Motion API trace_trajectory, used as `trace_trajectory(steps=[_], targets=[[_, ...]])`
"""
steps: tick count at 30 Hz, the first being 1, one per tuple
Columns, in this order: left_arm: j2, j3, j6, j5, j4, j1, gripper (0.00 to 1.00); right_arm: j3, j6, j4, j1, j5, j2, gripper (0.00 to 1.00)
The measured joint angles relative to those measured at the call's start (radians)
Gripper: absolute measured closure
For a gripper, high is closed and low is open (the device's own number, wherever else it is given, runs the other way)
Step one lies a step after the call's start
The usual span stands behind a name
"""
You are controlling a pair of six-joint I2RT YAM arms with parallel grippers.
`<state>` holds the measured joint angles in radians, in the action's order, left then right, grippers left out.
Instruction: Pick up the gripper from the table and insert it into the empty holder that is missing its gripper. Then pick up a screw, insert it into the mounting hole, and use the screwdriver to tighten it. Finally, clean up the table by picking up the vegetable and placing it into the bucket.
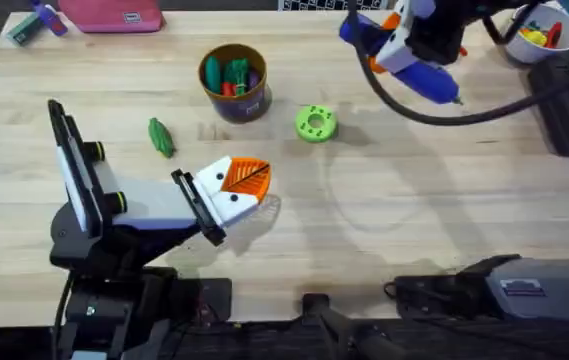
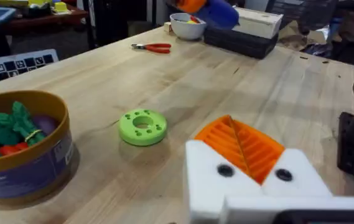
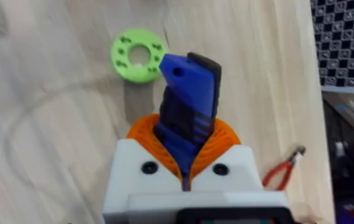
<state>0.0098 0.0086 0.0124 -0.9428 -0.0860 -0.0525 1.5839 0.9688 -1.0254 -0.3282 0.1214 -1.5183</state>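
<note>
Table point(image 1: 384, 240): light wooden top, mostly bare between the two arms.
Left arm point(image 1: 114, 215): low over the near-left part of the table, lying on its side, fingers aimed toward the middle.
Right arm point(image 1: 434, 30): raised over the far-right part of the table, black cable looping down from it.
Left gripper point(image 1: 242, 188): white blocks with orange ribbed pads point(image 2: 242, 146) pressed together into one wedge, nothing between them, held above the table surface.
Right gripper point(image 3: 189, 146): orange pads clamped on the blue body of the screwdriver, held off the table.
Screwdriver point(image 1: 419, 70): bright blue, tilted in the right gripper, thin metal tip pointing down and away from the left gripper; seen from the right wrist, blue butt end point(image 3: 189, 93) sticking out past the pads.
Bucket point(image 1: 234, 82): just beyond the left gripper, upright, yellow-orange rim, blue-purple side; green, red and purple toy pieces inside point(image 2: 12, 127).
White bowl point(image 1: 542, 38): at the far-right edge, beyond the right gripper, yellow and red bits inside.
Green disc point(image 1: 315, 123): bright green ring with small holes, flat on the table between the two grippers, just beside the bucket, beneath and ahead of the screwdriver in the right wrist view.
Vegetable point(image 1: 161, 137): dark green, elongated, lying on the table beside the left arm, behind the left fingertips, outside the bucket and apart from it.
Pliers point(image 2: 153, 47): red-handled, flat on the table far ahead of the left gripper, near the white bowl.
</note>
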Motion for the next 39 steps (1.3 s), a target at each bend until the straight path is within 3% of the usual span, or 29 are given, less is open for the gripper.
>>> trace_trajectory(steps=[5, 11, 17, 19, 25, 26, 32, 34, 35, 39], targets=[[0.000, 0.000, 0.000, 0.000, 0.000, 0.000, 0.993, -0.044, 0.096, 0.011, 0.048, -0.085, -0.058, 0.977], [0.000, 0.000, 0.000, 0.001, 0.000, 0.000, 0.993, -0.211, 0.207, 0.124, 0.118, -0.154, -0.120, 0.977], [0.000, 0.000, 0.000, 0.002, 0.000, 0.000, 0.993, -0.371, 0.291, 0.272, 0.159, -0.169, -0.126, 0.977], [0.000, 0.000, 0.000, 0.003, 0.000, 0.000, 0.993, -0.470, 0.320, 0.390, 0.174, -0.169, -0.127, 0.977], [0.000, 0.000, 0.000, 0.003, 0.000, 0.000, 0.993, -0.561, 0.338, 0.473, 0.174, -0.169, -0.127, 0.977], [0.000, 0.000, 0.000, 0.003, 0.000, 0.000, 0.993, -0.564, 0.336, 0.473, 0.174, -0.169, -0.127, 0.925], [0.000, 0.000, 0.000, 0.003, 0.000, 0.000, 0.993, -0.566, 0.347, 0.518, 0.174, -0.171, -0.125, 0.062], [0.000, 0.000, 0.000, 0.003, 0.000, 0.000, 0.987, -0.566, 0.348, 0.530, 0.171, -0.171, -0.124, 0.015], [0.000, 0.000, -0.005, 0.004, 0.000, 0.000, 0.900, -0.566, 0.348, 0.534, 0.168, -0.171, -0.124, 0.012], [0.000, 0.000, -0.004, 0.004, 0.000, 0.000, 0.268, -0.566, 0.315, 0.532, 0.141, -0.160, -0.093, 0.011]])
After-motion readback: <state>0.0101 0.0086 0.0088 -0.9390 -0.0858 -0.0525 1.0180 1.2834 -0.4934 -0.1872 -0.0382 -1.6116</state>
